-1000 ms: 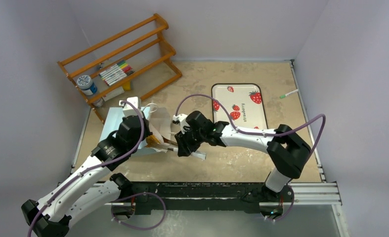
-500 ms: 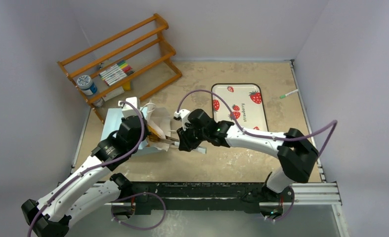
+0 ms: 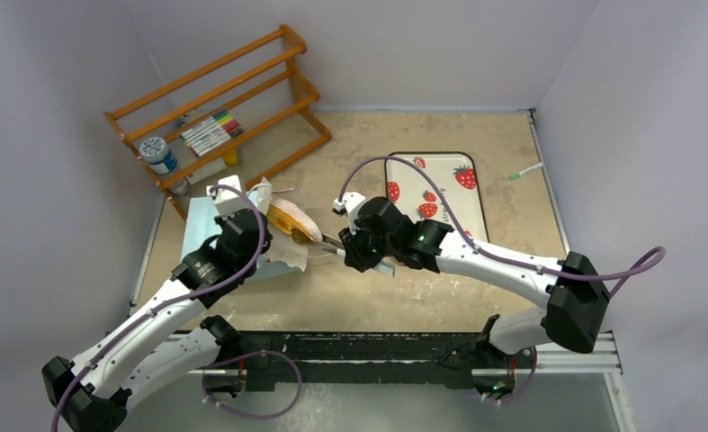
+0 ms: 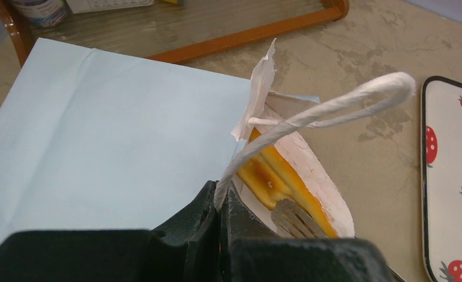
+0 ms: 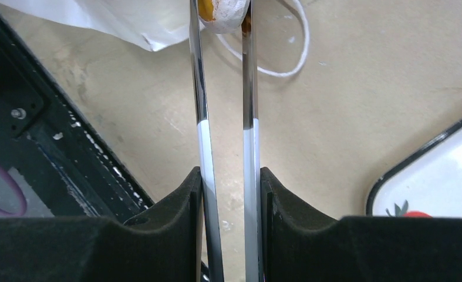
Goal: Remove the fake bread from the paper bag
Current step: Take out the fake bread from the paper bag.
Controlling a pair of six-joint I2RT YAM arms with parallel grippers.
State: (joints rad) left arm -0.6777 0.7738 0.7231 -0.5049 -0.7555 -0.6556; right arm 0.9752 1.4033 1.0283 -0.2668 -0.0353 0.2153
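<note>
- fake bread (image 4: pixel 275 176): a golden loaf, half out of the mouth of the paper bag (image 4: pixel 99 129), with the tongs (image 5: pixel 203 135) pinching its end
- right gripper (image 5: pixel 227 182) is squeezing those tongs; left gripper (image 4: pixel 219 205) is clamped on the string handle (image 4: pixel 328 108)
- looks mid-extraction to me; next move needs a straight pull out with the bag held put

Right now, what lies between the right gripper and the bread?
Metal tongs: the right gripper holds them, and their tips pinch the bread. The right wrist view shows it.
</note>
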